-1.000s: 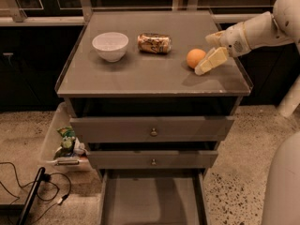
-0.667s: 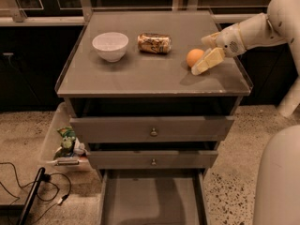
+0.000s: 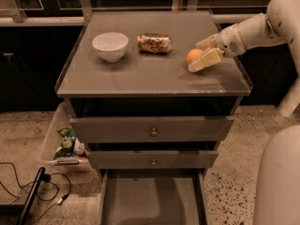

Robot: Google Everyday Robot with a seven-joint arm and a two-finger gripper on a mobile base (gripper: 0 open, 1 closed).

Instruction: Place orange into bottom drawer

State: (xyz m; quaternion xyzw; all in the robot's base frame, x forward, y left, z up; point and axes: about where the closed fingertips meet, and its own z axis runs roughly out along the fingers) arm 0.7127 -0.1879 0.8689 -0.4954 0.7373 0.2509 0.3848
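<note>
The hand (image 3: 200, 54) was spread around the orange (image 3: 192, 56) on the counter (image 3: 140, 76). A bump could roll it off the edge, missing the drawer (image 3: 152, 201).

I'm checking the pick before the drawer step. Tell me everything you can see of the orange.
The orange is a small, round, smooth-skinned fruit, whole and evenly orange. It rests on the grey cabinet top, near its right edge, right of the can and apart from it. The gripper reaches in from the right and sits around it, covering its lower right side; whether it grips cannot be told. It is not in the bottom drawer, open below.
</note>
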